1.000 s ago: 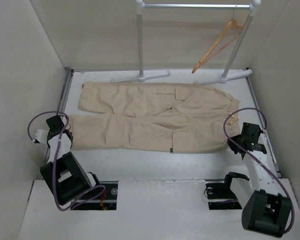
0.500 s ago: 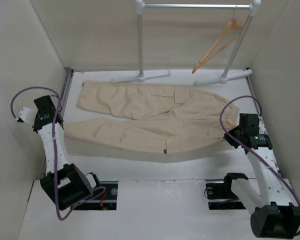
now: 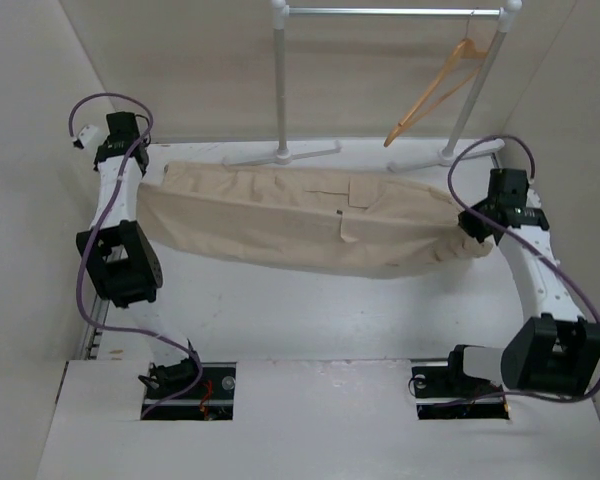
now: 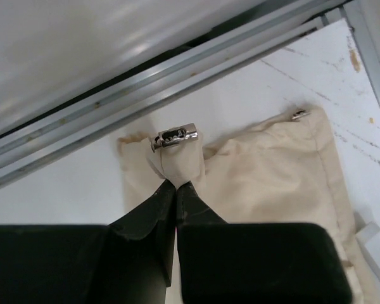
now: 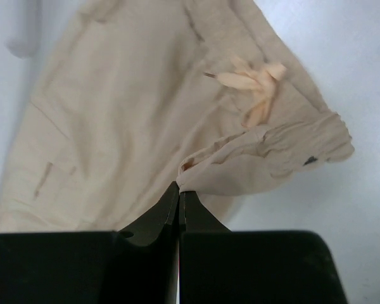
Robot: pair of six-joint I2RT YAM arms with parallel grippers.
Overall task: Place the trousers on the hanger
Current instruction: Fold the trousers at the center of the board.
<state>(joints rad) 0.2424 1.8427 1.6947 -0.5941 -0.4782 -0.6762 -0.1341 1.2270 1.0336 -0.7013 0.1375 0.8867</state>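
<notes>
The left hand [image 4: 176, 185] pinches one end of the soft tan cotton trousers [image 3: 300, 215]. The right hand [image 5: 178, 188] pinches the other end.

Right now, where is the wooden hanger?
In the top view the hanger hangs at upper right on the garment rail, beside its right post, behind the trousers.

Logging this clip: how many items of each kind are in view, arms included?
Beige cotton cargo trousers: 1
Light-orange wooden clothes hanger: 1
White-and-metal garment rail: 1
Robot arms: 2, left end effector and right end effector
Total: 5
</notes>
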